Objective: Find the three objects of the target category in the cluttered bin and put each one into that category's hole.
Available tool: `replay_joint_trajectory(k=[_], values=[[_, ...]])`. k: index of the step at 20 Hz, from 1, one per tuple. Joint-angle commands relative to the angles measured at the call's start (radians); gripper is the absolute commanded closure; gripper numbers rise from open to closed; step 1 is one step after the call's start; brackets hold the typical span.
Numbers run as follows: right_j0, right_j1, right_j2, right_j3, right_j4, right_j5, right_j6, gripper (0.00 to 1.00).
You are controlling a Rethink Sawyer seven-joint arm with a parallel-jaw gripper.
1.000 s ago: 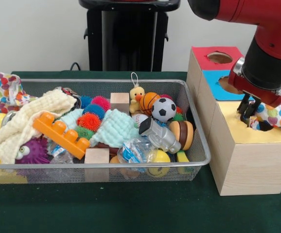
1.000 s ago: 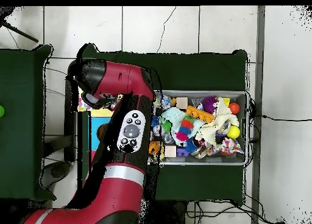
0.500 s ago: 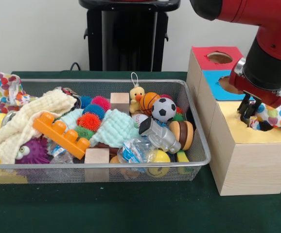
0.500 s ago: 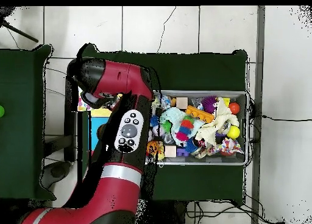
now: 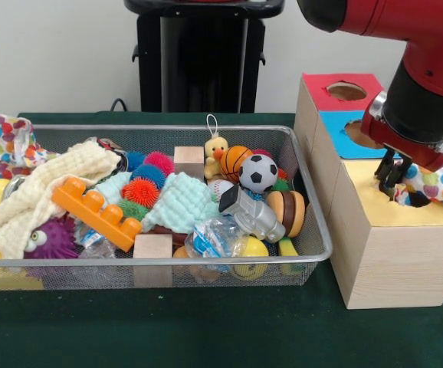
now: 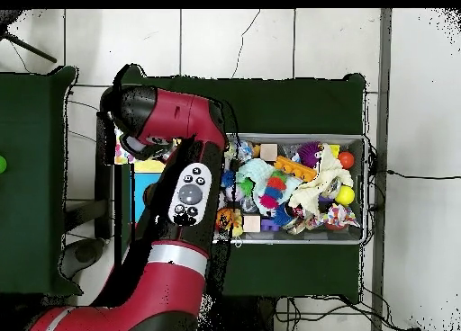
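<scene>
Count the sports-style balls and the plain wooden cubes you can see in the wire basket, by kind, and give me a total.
Basketball: 1
Soccer ball: 1
Baseball, partly hidden: 1
Wooden cubes: 2
Total: 5

No readable text, label, brand, number or sign shows on anything in either view.
</scene>
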Motion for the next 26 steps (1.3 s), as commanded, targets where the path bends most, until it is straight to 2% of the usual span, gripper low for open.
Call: replay_joint_trajectory(k=[1, 7, 12, 19, 21, 26], values=[[0.022, 0.271, 0.099, -0.019, 0.056, -0.473, 0.38, 1.0], [0.03, 0.273, 0.08, -0.021, 0.079, -0.45, 0.383, 1.0], [0.036, 0.29, 0.05, -0.063, 0.078, -0.382, 0.367, 1.0], [0.047, 0.291, 0.027, -0.079, 0.103, -0.365, 0.371, 1.0], [0.05, 0.29, 0.027, -0.065, 0.1, -0.385, 0.351, 1.0], [0.072, 0.273, 0.048, 0.029, 0.078, -0.498, 0.297, 1.0]])
